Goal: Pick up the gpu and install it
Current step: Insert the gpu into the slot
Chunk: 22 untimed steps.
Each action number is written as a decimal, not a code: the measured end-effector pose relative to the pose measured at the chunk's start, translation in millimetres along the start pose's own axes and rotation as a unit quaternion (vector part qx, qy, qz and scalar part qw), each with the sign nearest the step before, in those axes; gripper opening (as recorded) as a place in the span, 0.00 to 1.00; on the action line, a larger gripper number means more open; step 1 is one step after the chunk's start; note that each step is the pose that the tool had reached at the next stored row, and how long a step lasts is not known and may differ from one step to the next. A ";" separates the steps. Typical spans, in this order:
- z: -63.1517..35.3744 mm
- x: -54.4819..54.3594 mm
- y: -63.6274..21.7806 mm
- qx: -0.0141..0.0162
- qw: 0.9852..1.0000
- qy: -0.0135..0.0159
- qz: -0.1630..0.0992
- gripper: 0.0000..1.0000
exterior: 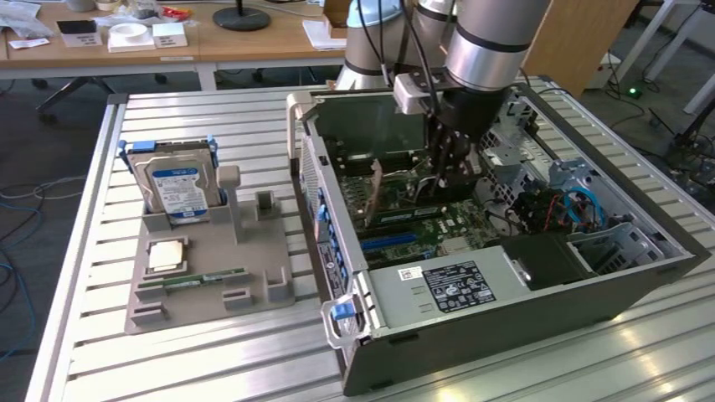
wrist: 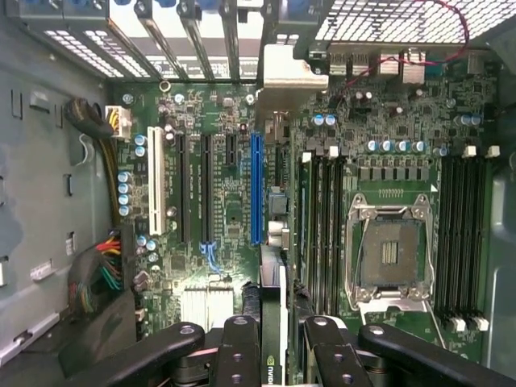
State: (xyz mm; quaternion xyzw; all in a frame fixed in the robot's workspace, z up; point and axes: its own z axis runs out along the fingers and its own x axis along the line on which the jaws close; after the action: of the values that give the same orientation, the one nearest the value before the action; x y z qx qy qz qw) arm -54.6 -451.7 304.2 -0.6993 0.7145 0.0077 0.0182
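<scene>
Nearest in the exterior view, at 6 o'clock of the open case, sits the labelled power supply. At 9 o'clock of the case, well apart from it on the slatted table, lies a grey tray with a narrow green memory stick flat in it. A silver hard drive stands upright at the tray's 11 o'clock corner. Farther in, the gripper reaches down inside the case over the motherboard. Its jaws are closed on the gpu, which sits between the black fingers with its thin edge turned up toward the wrist camera. The card stands on edge. Its long axis runs parallel to the blue slot just beside it, roughly 9 to 3 o'clock across the exterior view. The end with the metal bracket points toward 9 o'clock, at the case's slotted rear wall. I cannot tell whether its lower edge touches the slot. The bare CPU socket lies on the far side of the card from the blue slot. The silver arm comes down from 12 o'clock, and a wooden desk stands beyond at 11 o'clock.
</scene>
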 end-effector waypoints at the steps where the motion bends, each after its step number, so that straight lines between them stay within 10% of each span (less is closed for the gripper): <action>1: 0.4 0.0 0.9 0.000 1.000 0.000 0.000 0.26; 22: 11.5 1.6 9.5 0.000 1.000 0.000 0.000 0.26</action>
State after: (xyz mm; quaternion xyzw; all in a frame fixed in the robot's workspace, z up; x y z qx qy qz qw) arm -64.0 -452.7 292.5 -0.6995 0.7144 0.0076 0.0182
